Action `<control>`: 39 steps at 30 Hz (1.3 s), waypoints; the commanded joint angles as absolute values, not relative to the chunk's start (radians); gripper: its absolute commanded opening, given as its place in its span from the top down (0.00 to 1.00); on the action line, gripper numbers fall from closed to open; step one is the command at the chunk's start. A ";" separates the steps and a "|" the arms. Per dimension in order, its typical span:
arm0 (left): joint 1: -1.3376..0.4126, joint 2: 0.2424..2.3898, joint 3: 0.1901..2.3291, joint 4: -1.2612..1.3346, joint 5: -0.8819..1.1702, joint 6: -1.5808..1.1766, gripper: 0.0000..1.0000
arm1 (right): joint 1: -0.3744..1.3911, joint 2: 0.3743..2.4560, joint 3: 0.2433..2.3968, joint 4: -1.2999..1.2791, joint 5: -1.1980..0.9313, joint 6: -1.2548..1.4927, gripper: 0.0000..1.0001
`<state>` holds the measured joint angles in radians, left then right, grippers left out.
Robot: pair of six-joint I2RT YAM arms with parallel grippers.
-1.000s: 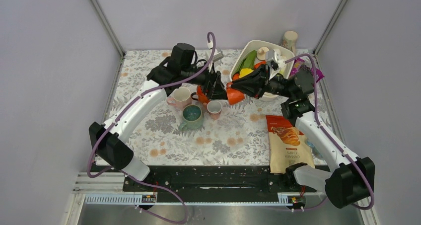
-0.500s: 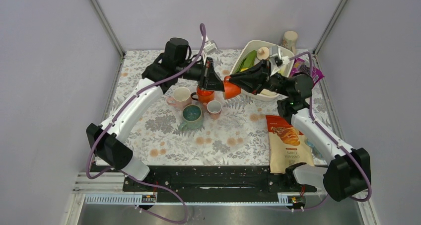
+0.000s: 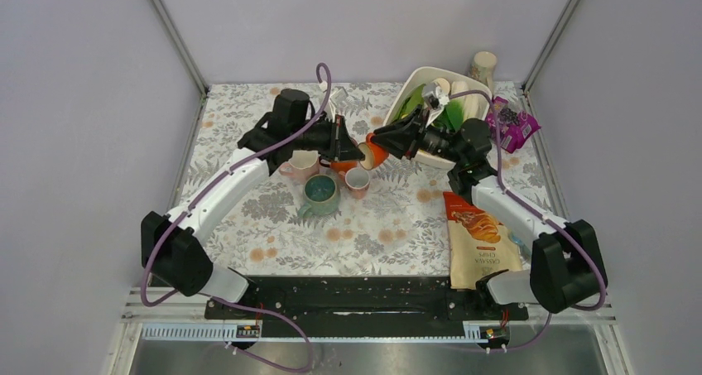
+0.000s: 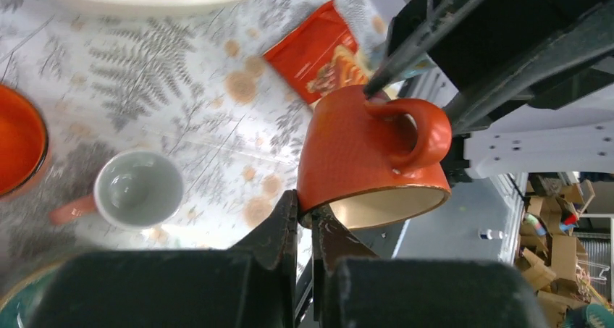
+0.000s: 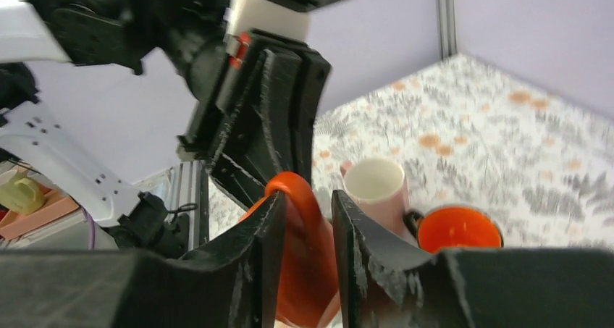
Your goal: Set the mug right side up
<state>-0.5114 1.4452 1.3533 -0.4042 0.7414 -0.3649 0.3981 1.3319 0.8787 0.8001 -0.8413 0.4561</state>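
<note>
Top view: orange mug [image 3: 374,151] in the air at upper centre, tipped sideways above the tabletop [image 3: 389,226].
Left wrist view: left gripper [image 4: 305,211] pinched shut on the rim; cream interior, handle at right.
Right wrist view: right gripper [image 5: 308,196] straddles the handle; cannot tell if it grips.

Floral table [image 3: 381,234] with mugs [image 3: 319,189], bowl [image 3: 451,69], chip bag [image 3: 478,238].

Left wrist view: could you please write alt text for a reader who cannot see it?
An orange mug is held above the floral table, its rim pinched by the left gripper while the fingers of the right gripper flank its handle. Below are a small cup and a red snack bag.
</note>
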 commanded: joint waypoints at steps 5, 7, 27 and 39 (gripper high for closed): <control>-0.513 1.473 1.253 -0.278 0.556 -0.412 1.00 | 0.423 1.417 0.802 0.731 -0.747 0.412 0.44; -0.512 1.491 1.240 -0.272 0.534 -0.420 1.00 | 0.424 1.414 0.820 0.668 -0.704 0.388 0.41; -0.511 1.516 1.214 -0.258 0.372 -0.462 1.00 | 0.676 1.267 1.064 -0.131 0.181 0.219 0.07; -0.509 1.488 1.227 -0.277 0.371 -0.476 1.00 | 0.846 1.363 1.120 -0.180 0.481 0.257 0.16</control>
